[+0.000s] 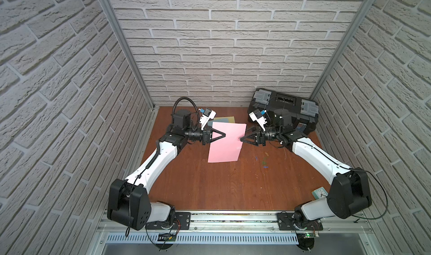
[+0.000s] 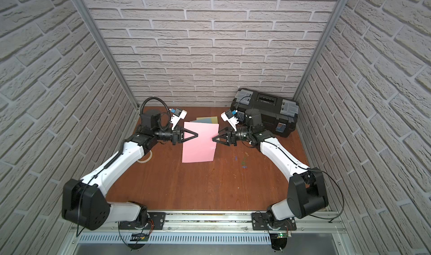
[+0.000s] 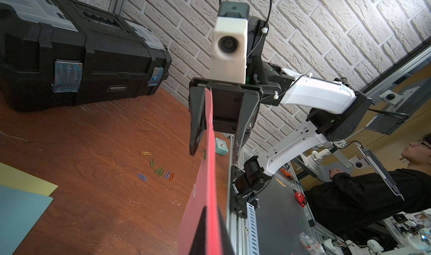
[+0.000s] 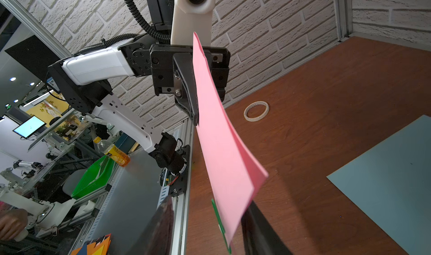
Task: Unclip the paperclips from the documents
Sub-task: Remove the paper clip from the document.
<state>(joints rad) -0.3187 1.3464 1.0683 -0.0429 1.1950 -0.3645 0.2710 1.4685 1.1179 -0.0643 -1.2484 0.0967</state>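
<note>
Our left gripper (image 1: 224,134) pinches one edge of the pink sheet (image 1: 227,146), lifting it off the table (image 1: 210,186). Our right gripper (image 1: 242,138) stands spread astride the opposite edge, with the green paperclip (image 3: 204,154) between its fingers. We should close on the wire alone, then slide it straight off that edge while the left grips firmly.

text: "GREENER" | on: front badge of black toolbox (image 3: 116,88) | smaller line beneath: too small to read
</note>
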